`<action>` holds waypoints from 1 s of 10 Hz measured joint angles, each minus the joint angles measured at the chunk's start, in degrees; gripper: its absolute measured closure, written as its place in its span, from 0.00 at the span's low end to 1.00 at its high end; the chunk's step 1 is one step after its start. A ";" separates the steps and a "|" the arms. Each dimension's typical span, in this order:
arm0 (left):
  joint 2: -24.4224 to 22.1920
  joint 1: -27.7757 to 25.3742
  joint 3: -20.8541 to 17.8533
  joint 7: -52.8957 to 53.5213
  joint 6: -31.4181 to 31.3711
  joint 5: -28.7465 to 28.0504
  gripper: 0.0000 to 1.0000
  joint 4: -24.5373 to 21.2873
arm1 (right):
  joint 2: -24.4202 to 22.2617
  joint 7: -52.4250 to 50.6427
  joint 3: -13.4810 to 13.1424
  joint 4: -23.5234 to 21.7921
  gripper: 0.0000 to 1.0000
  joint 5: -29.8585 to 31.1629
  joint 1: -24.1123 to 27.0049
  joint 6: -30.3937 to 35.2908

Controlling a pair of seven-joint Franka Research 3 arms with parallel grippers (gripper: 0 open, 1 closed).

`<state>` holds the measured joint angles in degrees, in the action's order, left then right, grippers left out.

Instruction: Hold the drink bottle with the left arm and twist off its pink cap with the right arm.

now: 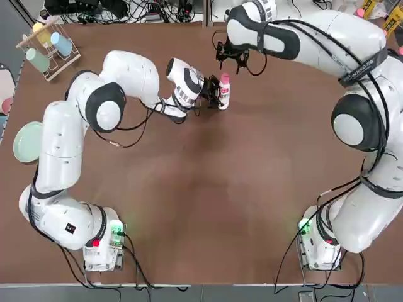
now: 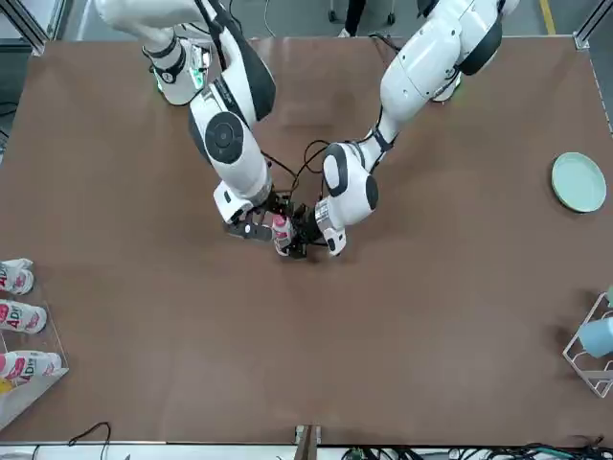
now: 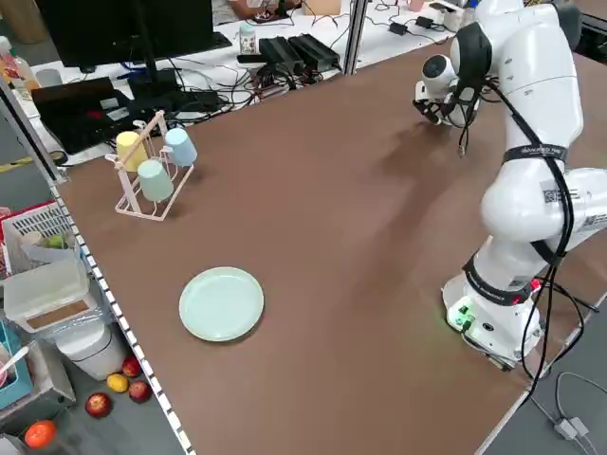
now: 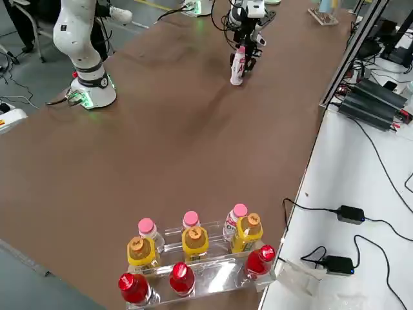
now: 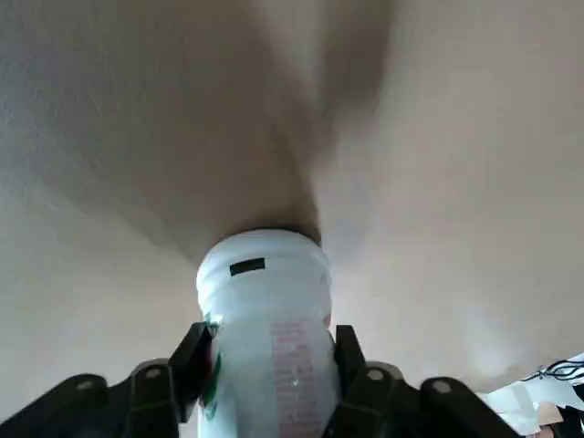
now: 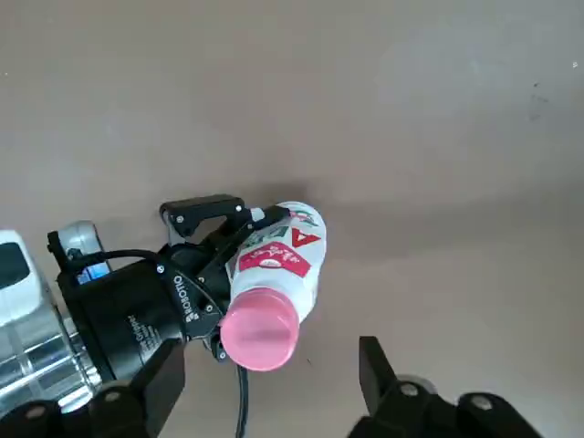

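Note:
The drink bottle (image 1: 223,94) stands upright on the brown table, far of centre, white with a red-lettered label. Its pink cap (image 1: 225,78) is on top. My left gripper (image 1: 211,92) comes in from the side and is shut on the bottle's body; in the left wrist view both fingers (image 5: 190,359) press against the bottle (image 5: 269,319). My right gripper (image 1: 232,59) hovers just above and beyond the bottle. In the right wrist view its fingers (image 6: 374,365) stand open, wide apart on either side of the pink cap (image 6: 260,330), not touching it.
A wire rack with pastel cups (image 1: 47,44) is at the far left corner, and a pale green plate (image 1: 25,141) lies at the left edge. A clear rack of pink, yellow and red-capped bottles (image 4: 193,258) stands at the table's right edge.

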<state>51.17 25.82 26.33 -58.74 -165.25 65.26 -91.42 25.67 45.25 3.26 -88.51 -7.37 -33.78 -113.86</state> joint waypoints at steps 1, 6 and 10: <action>0.00 -0.01 0.00 -0.01 0.01 0.00 0.40 0.00 | 0.94 0.33 -0.01 -0.08 0.17 0.81 -0.70 -0.58; 0.00 -0.02 -0.01 -0.02 0.05 0.00 0.40 0.00 | 2.07 0.68 -0.35 -0.13 0.30 1.83 -1.20 -1.61; 0.00 -0.03 -0.04 -0.05 0.12 0.00 0.40 0.01 | 2.07 0.68 -0.43 -0.17 0.38 1.88 -1.23 -1.74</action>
<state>51.17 25.79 26.30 -58.78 -165.13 65.26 -91.40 27.74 45.93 2.83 -88.67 -5.49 -35.01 -115.60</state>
